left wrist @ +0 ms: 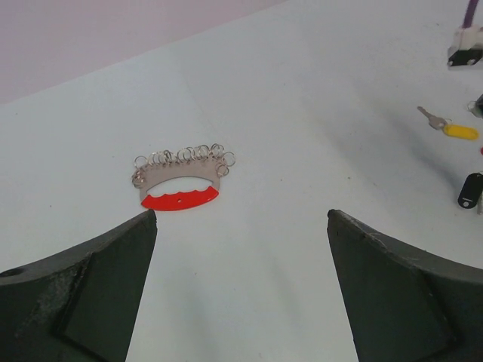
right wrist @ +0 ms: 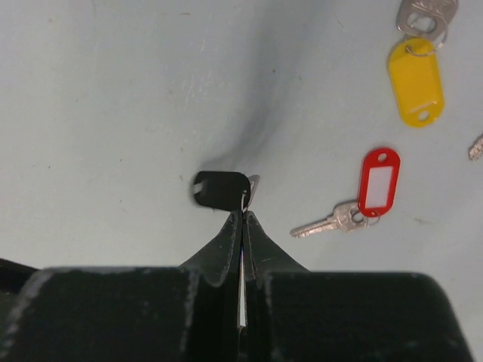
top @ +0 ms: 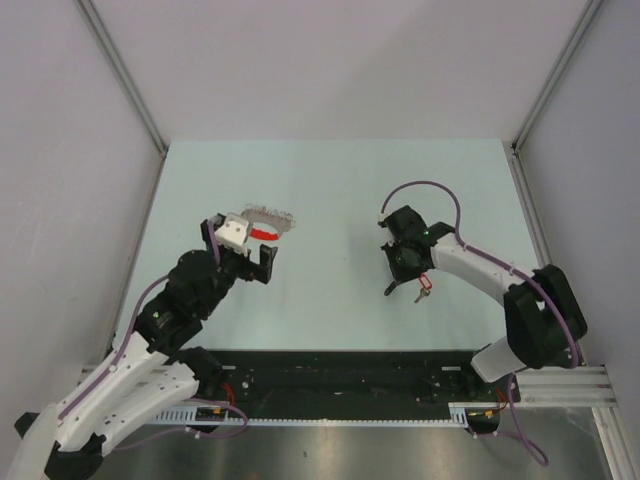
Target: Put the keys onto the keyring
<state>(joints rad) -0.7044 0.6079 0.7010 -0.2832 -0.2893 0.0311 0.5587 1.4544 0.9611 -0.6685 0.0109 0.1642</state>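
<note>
Right tool clamped on black key; red key, yellow key seen lying on desk. Left tool held wide apart, keyring spotted ahead.

No writing, number or brand can be read anywhere. The red key has a white label window in its tag, and the window shows blank; the yellow key and the black key have plain tags. Any stamping on the silver metal is too blurred to make out.
</note>
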